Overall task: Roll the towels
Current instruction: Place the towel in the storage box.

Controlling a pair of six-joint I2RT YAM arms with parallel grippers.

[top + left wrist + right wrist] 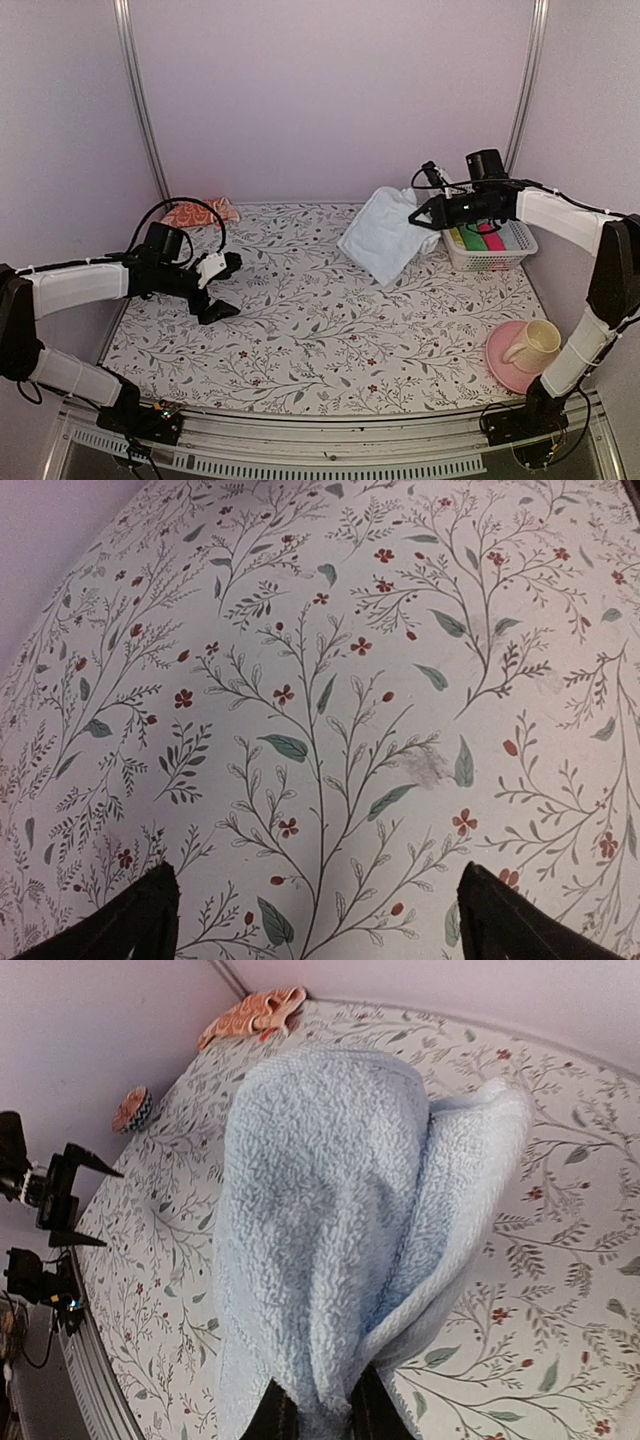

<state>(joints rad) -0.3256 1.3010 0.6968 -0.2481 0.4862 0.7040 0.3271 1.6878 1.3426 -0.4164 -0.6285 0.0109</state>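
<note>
Right gripper (416,216) pinched shut on one edge of the light blue towel (383,236). The towel hangs from it, its lower part in the air just beside the white basket (497,252). Orange-red towel (200,211) crumpled in the far left corner, well apart. Left gripper (224,287) spread, holding nothing, low over the floral cover. Pink plate (503,367) with cream mug (533,343) at near right. Pale lilac walls (320,100).

A robot test booth, lab-like; plain pale walls (330,100) and metal posts (140,110) stand behind the fingers (230,263); a floral table cover (320,330) lies under them; two arms (80,285) mount on a metal rail (330,428) nearer than the fingers.
</note>
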